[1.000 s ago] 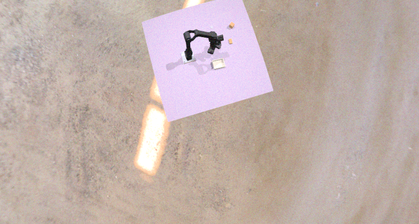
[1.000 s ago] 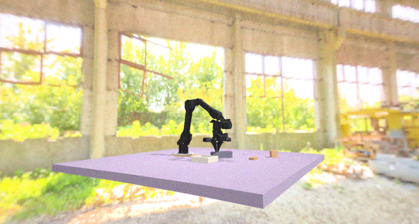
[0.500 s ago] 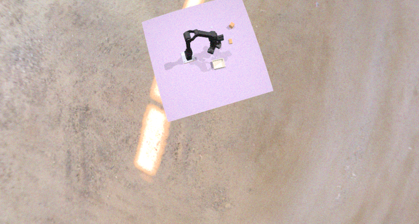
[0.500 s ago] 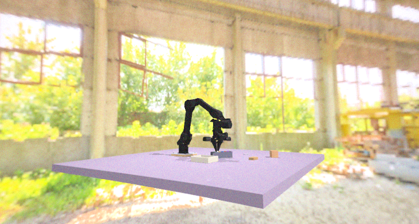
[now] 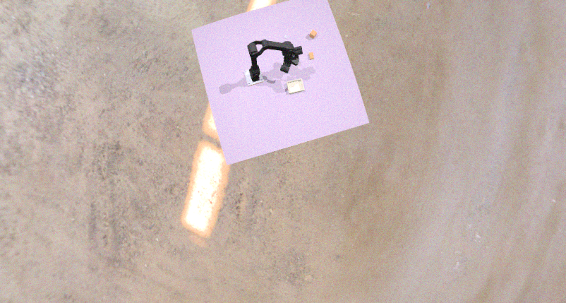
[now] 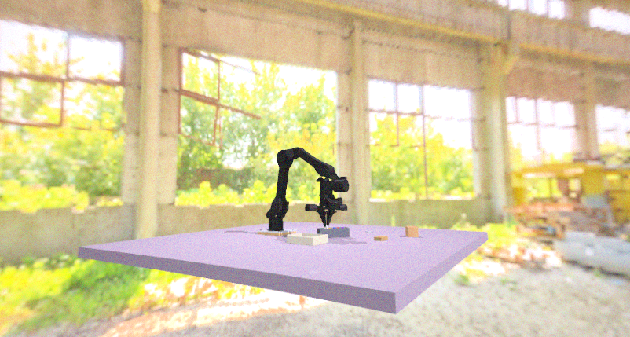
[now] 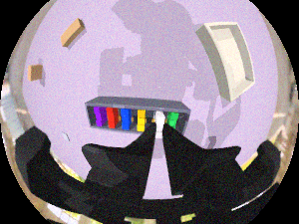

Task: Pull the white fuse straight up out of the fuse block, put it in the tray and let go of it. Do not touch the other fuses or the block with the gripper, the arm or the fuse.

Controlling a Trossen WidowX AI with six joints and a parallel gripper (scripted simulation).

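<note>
My gripper is shut on the white fuse, at the top of the fuse block. The white fuse stands upright between the fingertips, over its place in the block; whether its lower end is clear of the block I cannot tell. A green fuse is close on one side and a yellow fuse on the other. Blue, red and purple fuses stand farther along. The cream tray is empty. The arm hides the block in the top view.
A flat orange block and an orange cube lie beyond the fuse block, away from the arm's base. All stand on the lilac table.
</note>
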